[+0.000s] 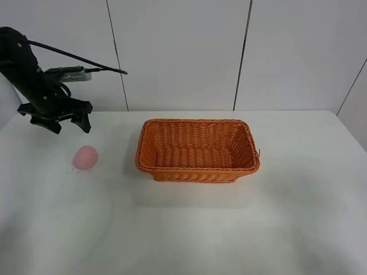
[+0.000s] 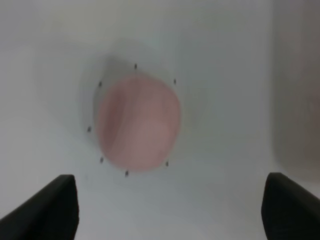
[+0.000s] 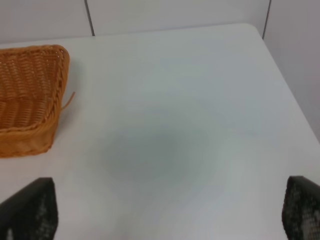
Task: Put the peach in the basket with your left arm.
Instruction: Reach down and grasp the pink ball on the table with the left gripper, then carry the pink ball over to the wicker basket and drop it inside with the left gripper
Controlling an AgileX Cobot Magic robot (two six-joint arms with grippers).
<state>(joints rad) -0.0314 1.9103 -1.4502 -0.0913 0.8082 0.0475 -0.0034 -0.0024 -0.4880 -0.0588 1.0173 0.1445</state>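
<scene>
At upper left the left arm (image 1: 26,69) angled down, left gripper (image 1: 67,125) spread wide; the right gripper (image 3: 167,214) gaped wide too.

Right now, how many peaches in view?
1. The peach lies on the table, left of the basket and apart from it. None shows inside the basket, though its near wall hides a strip.

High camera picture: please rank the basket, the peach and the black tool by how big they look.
1. basket
2. left tool, though it hangs nearer the camera, so its true size is unsure
3. peach
</scene>
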